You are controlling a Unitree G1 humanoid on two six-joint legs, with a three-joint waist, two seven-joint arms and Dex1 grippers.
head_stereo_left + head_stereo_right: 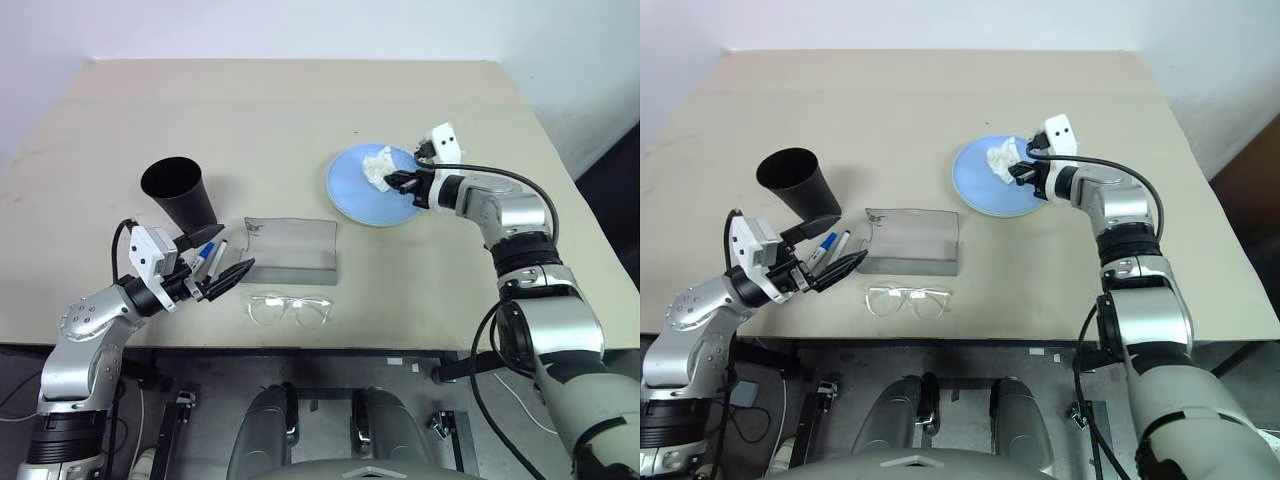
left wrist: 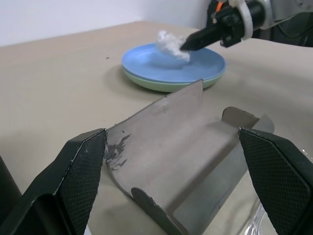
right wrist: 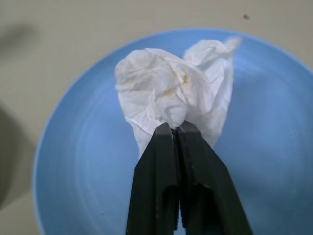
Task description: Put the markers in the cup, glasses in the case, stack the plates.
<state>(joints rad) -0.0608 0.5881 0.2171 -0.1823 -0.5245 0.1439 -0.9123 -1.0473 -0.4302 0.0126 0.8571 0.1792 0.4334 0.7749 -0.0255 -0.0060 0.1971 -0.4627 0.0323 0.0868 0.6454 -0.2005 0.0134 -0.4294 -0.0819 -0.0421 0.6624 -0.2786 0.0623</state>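
While its black fingers pinch the crumpled white tissue (image 3: 171, 93), the right gripper (image 1: 405, 184) reaches level over the round light blue plate (image 1: 352, 198), stacked on the mint one. Bare tan table (image 1: 300, 110) surrounds it. Near the black cup (image 1: 180, 194), the left gripper (image 1: 222, 268) hovers spread before the grey case (image 1: 292, 250).

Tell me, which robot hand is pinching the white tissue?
The right gripper, shut on the tissue above the blue plate. The left gripper is open, holding nothing.

green plate (image 2: 161, 84) mostly hidden under blue plate (image 2: 146, 61), markers (image 1: 207, 256) partly behind left pincer (image 1: 215, 270)
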